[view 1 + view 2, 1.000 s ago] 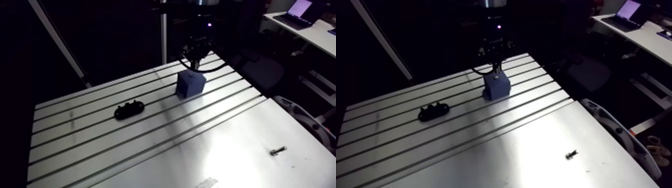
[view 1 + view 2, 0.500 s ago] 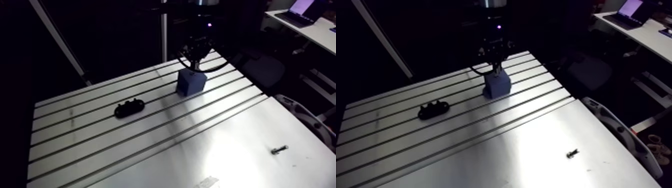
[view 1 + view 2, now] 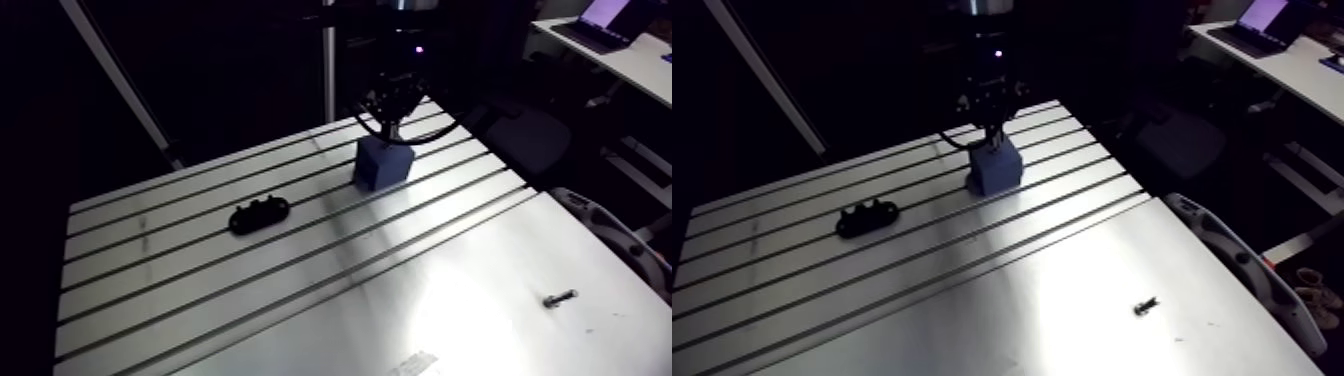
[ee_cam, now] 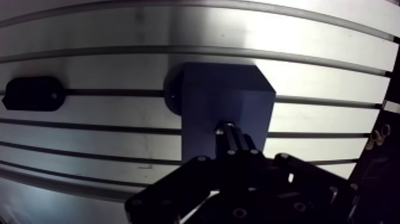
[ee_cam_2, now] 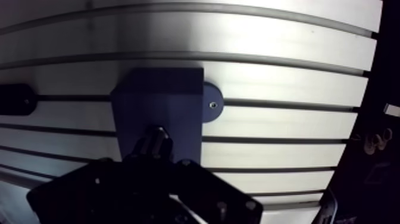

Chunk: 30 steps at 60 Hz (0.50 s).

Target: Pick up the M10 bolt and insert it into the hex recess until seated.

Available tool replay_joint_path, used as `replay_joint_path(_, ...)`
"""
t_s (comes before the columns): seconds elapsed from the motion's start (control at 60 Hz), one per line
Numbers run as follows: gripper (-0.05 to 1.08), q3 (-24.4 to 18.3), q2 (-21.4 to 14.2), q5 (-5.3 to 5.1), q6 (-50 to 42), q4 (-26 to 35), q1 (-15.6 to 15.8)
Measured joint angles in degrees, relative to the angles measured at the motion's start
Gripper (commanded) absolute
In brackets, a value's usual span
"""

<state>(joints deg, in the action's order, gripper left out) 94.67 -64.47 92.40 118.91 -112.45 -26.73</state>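
A blue block (image 3: pixel 383 165) stands on the slotted table (image 3: pixel 300 290) toward its far side. My gripper (image 3: pixel 393 122) hangs straight over it. In the wrist view the two dark fingers are drawn close together, and the gripper (image 4: pixel 229 134) is just above the block's (image 4: pixel 208 95) top face. A small shiny round end, the M10 bolt (image 5: pixel 156 134), shows between the fingertips and points down at the block. The hex recess is hidden under the fingers.
A black oblong part (image 3: pixel 259 215) lies on the slots to the left of the block. A small loose bolt (image 3: pixel 1146 306) lies on the smooth plate near the table's right front edge. A round flange (image 5: pixel 211 104) sticks out at the block's base.
The whole picture has shifted a little. The gripper stays over the blue block with no clear move of its own. The things on the table lie as before.
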Motion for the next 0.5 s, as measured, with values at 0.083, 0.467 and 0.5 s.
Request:
replay_joint_path(0.083, 1.08, -0.01, 0.03, 0.00, 0.06, 0.00, 0.01)
replay_joint_path(0.467, 1.08, -0.14, 0.42, 0.02, 0.16, 0.00, 0.01)
replay_joint_path(0.5, 1.08, -0.14, 0.43, 0.02, 0.17, 0.00, 0.01)
